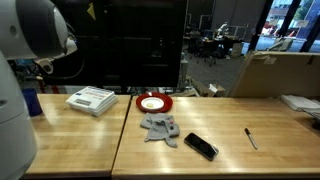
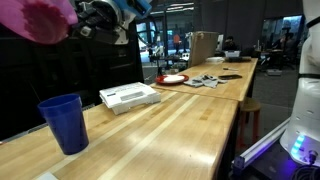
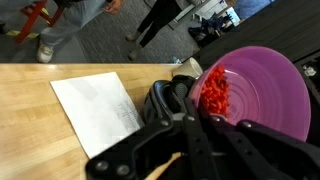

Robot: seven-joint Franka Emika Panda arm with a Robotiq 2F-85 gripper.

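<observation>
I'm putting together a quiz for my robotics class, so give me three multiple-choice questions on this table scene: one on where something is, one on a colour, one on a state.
1. Where does the black phone lie?
A) on the floor
B) on the table, between the grey cloth and the pen
C) on a shelf

2. What colour is the cup?
A) blue
B) yellow
C) white

3. What state is the purple bowl in?
A) upside down on the table
B) broken on the floor
C) held in the air by the shut tool

Answers:
1. B, as an exterior view shows it on the wood between those two things.
2. A, as it stands plainly blue in an exterior view.
3. C, as the wrist view shows the tool clamped at its rim, high over the table, with red pieces inside.
</observation>
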